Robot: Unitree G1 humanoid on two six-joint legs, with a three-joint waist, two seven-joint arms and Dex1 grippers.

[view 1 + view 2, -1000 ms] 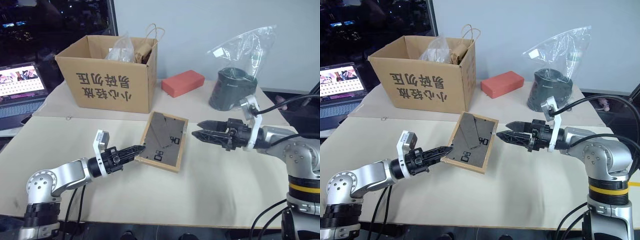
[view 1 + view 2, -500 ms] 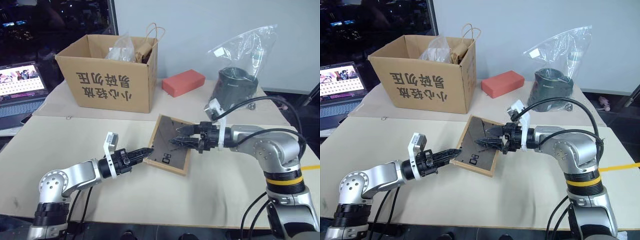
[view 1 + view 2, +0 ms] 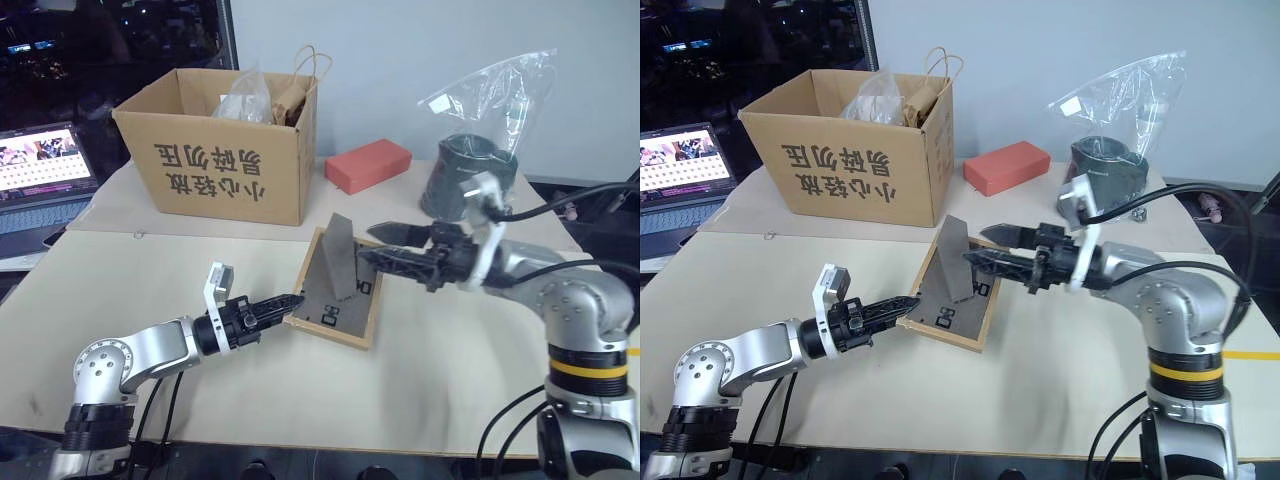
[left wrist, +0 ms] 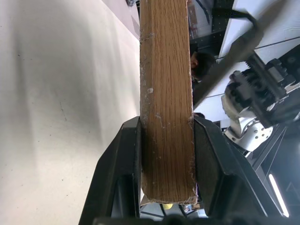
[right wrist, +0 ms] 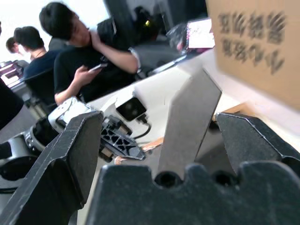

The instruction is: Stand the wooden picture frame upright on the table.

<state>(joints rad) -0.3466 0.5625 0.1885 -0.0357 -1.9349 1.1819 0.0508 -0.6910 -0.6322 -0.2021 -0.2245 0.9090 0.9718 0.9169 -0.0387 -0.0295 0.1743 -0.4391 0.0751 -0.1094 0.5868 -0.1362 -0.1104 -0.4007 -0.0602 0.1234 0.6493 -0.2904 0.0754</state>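
Observation:
The wooden picture frame [image 3: 332, 300] lies back-up on the table [image 3: 450, 370], slightly tilted, its dark back panel facing up. Its fold-out stand [image 3: 338, 255] sticks up from the back as a grey wedge. My left gripper [image 3: 292, 300] is shut on the frame's near left edge; the left wrist view shows the light wood rim [image 4: 166, 93] clamped between both black fingers [image 4: 126, 159]. My right gripper [image 3: 368, 242] hovers level just right of the stand, open wide and holding nothing. The stand [image 5: 190, 122] rises just ahead of its fingertips [image 5: 75, 150].
A cardboard box [image 3: 215, 150] with bags stands at the back left. A red block [image 3: 367, 165] and a plastic bag holding a dark object [image 3: 470, 170] sit behind the frame. A laptop [image 3: 40, 175] is at far left. Seated people [image 5: 93, 56] appear beyond the table.
My right gripper reached onto the frame's back, then drew back up and to the right. The stand, flat before, now sticks up. The left gripper kept its grip.

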